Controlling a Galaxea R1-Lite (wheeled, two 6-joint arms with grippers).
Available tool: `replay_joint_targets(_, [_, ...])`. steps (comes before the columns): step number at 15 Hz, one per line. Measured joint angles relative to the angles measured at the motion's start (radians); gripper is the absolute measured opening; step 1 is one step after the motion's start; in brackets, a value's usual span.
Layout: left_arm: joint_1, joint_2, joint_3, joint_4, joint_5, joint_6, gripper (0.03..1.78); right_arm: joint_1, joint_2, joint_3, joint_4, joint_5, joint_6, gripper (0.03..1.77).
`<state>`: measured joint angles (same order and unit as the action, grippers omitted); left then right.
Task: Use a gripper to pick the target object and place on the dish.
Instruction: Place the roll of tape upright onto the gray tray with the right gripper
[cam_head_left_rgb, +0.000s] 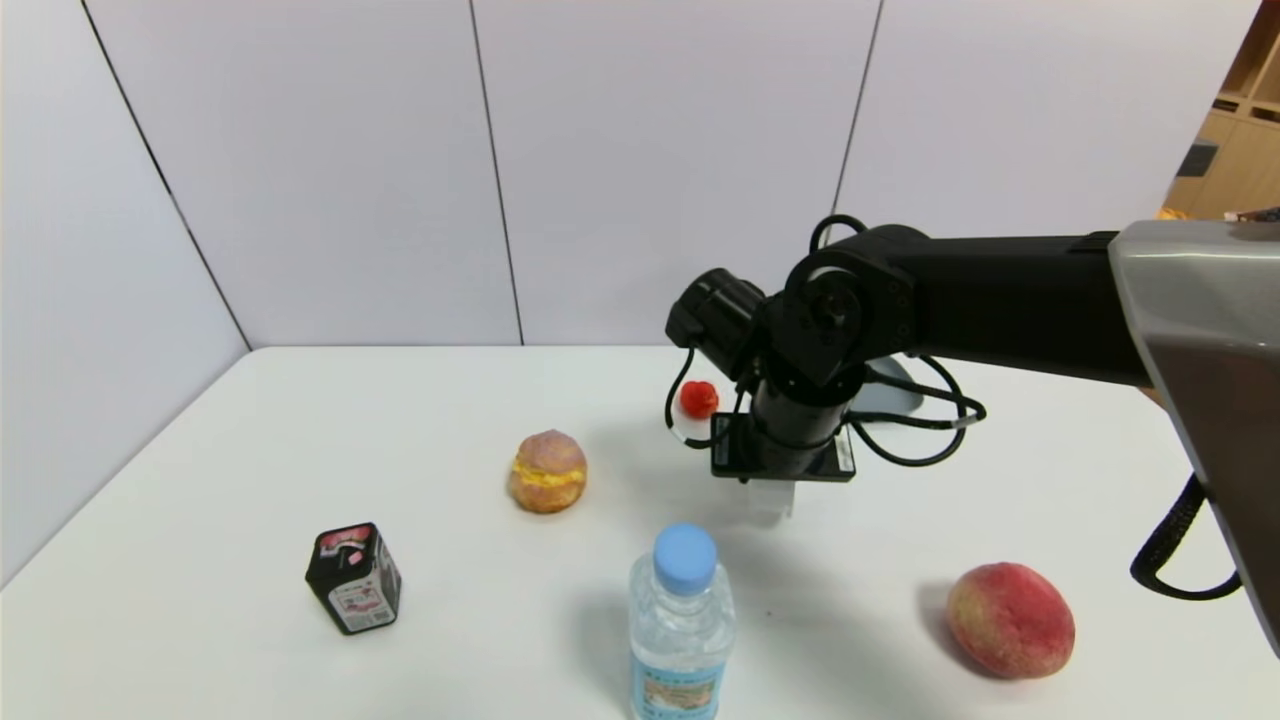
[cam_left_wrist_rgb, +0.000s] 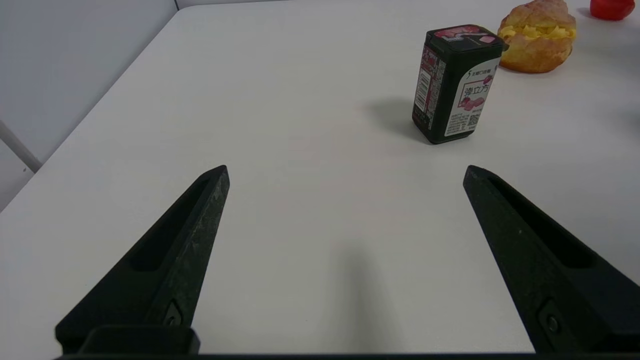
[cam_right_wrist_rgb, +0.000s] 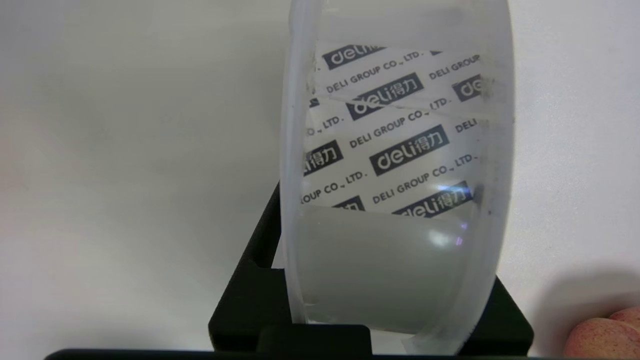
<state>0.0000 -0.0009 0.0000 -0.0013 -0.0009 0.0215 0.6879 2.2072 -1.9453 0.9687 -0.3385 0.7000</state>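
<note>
The right claw (cam_head_left_rgb: 775, 490) is clamped on the spool (cam_right_wrist_rgb: 395, 175), squeezing its two flanges so it can be carried to the dish (cam_head_left_rgb: 890, 395). That dish is mostly hidden behind the arm. The spool barely shows below the wrist. The left claw (cam_left_wrist_rgb: 345, 260) idles spread wide over the desk (cam_left_wrist_rgb: 300, 100).

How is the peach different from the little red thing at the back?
The peach is big; the little red thing is much smaller. The peach is blotchy pink and yellow; the red thing is plain bright red. The peach sits near the table's front, the red thing farther back by the arm. Both are roundish and untouched.
</note>
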Motion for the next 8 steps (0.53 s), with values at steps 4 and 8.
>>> replay_joint_targets(4, [0.0, 0.0, 0.0, 0.0, 0.001, 0.0, 1.69, 0.019, -0.018, 0.0, -0.003, -0.03, 0.004, 0.59])
replay_joint_targets(8, [0.0, 0.0, 0.0, 0.0, 0.0, 0.0, 1.69, 0.033, -0.07, 0.0, -0.049, -0.113, -0.02, 0.59])
